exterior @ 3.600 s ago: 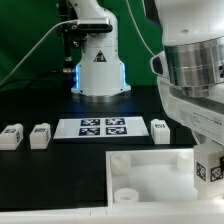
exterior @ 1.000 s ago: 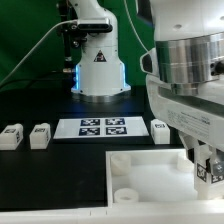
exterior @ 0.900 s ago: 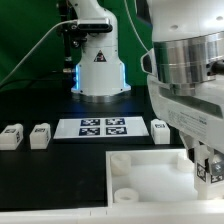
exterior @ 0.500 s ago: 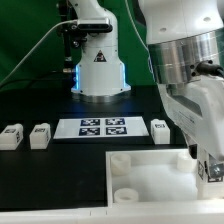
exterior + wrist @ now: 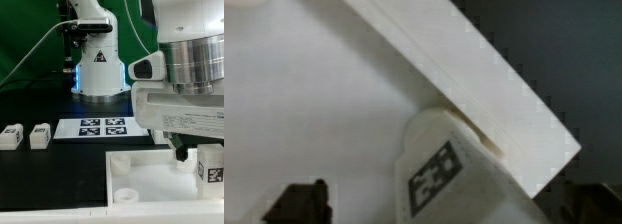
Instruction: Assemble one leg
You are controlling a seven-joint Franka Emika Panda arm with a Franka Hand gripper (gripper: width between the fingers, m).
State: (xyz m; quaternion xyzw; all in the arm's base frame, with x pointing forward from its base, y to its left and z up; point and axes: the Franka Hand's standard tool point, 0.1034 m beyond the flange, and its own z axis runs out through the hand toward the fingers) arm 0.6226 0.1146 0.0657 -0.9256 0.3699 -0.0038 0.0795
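White stubby plastic leg [image 5: 441, 170] standing in corner of large white square panel [image 5: 313, 90], between gripper [image 5: 452, 203] jaws spread apart; seemingly grasping; next, close squarely.

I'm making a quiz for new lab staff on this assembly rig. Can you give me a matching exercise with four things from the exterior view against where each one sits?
Things:
1. marker board
2. panel
3. leftmost leg
4. rightmost leg

Places:
a. the exterior view's far left
b. foreground, with a round socket in its near corner
c. the exterior view's far right
d. centre, just behind the panel

Pairs: 1-d, 2-b, 3-a, 4-c
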